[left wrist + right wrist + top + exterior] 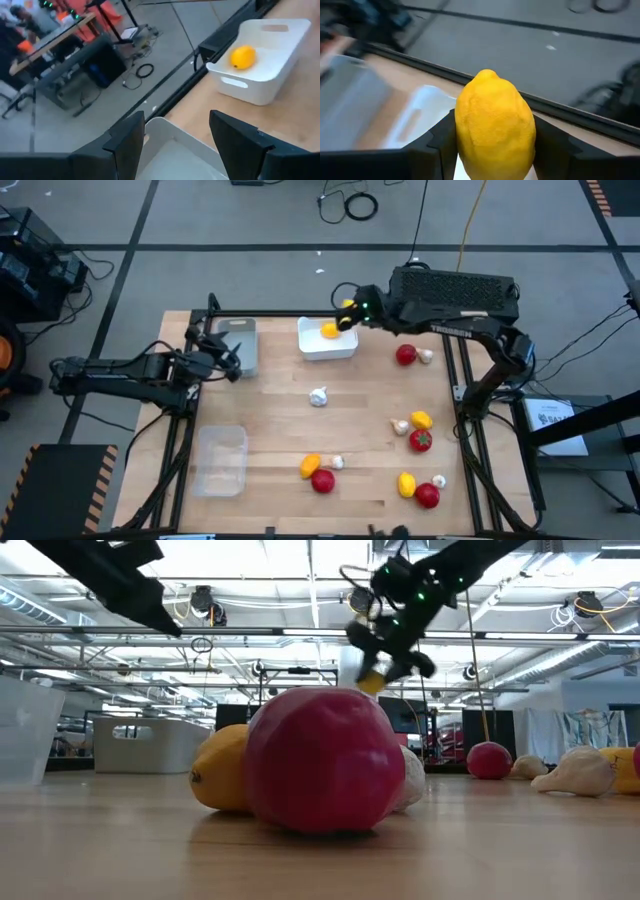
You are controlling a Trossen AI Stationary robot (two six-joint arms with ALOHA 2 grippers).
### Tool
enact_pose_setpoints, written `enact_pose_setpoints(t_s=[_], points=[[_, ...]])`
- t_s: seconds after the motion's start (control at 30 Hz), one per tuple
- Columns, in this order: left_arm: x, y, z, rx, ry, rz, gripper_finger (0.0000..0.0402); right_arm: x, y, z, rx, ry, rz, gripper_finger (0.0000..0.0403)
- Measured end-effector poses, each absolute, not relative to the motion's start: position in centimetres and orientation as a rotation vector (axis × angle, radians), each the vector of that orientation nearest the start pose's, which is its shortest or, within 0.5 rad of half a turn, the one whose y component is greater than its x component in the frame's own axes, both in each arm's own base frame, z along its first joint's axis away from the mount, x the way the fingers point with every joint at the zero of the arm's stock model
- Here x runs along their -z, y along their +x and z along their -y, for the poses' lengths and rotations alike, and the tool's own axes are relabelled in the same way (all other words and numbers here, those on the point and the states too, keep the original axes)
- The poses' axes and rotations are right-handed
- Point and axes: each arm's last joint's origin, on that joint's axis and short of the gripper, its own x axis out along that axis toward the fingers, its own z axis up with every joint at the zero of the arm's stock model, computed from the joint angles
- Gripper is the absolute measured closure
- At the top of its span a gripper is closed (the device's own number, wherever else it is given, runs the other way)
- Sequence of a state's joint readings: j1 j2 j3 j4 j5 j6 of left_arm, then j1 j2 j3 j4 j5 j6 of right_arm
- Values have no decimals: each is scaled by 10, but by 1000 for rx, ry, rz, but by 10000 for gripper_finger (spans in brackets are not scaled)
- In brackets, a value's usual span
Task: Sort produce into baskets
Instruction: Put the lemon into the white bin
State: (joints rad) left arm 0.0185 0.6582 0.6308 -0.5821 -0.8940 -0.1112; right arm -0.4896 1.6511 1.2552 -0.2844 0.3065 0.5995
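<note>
Presently a lemon (495, 125) is held between the two dark fingers (440, 145) of the right gripper (348, 315), its yellow body filling the gap from one finger to the other and bulging out past them. That gripper is seen raised above the far edge of the bench (270, 420), just over the far right corner of the white basket (328, 340), in which a second lemon (329, 331) already lies. The left gripper (228, 352) is held over the grey basket (240, 345) near the far left corner of the bench, its fingers (127, 145) set moderately apart with nothing between them. The clear basket (220, 460) stands near the near left corner. A garlic bulb (319, 396) lies alone at the middle of the bench. Along the right edge and the near edge, tomatoes (405, 355), further lemons (421, 420) and small garlic bulbs (400, 426) are scattered in loose groups, several touching one another. In the low view a tomato (320, 760) is seen close to the camera, with a lemon (222, 772) just behind it.
</note>
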Motion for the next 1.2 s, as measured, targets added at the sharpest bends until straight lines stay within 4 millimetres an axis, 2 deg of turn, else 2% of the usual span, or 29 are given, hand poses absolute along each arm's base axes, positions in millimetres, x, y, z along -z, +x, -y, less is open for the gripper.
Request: enact_pose_setpoints(t_s=[0.13, 0.2, 0.4, 0.57, 0.93, 1.07, 1.2], points=[[-267, 130, -27, -880, 108, -528, 169, -263, 339, 164, 880, 588, -386, 218], [-265, 133, -28, -861, 102, -546, 169, -255, 348, 160, 861, 576, -397, 218], [-260, 139, -30, -862, 108, -590, 169, -234, 363, 158, 824, 534, -421, 218], [-256, 144, -30, -855, 117, -619, 169, -228, 364, 157, 812, 474, -484, 208], [-255, 146, -30, -833, 112, -630, 169, -218, 355, 156, 832, 442, -641, 154], [-255, 146, -30, -833, 111, -630, 169, -223, 355, 155, 807, 450, -650, 147], [-255, 146, -30, -833, 111, -630, 169, -240, 357, 154, 754, 457, -725, 149]])
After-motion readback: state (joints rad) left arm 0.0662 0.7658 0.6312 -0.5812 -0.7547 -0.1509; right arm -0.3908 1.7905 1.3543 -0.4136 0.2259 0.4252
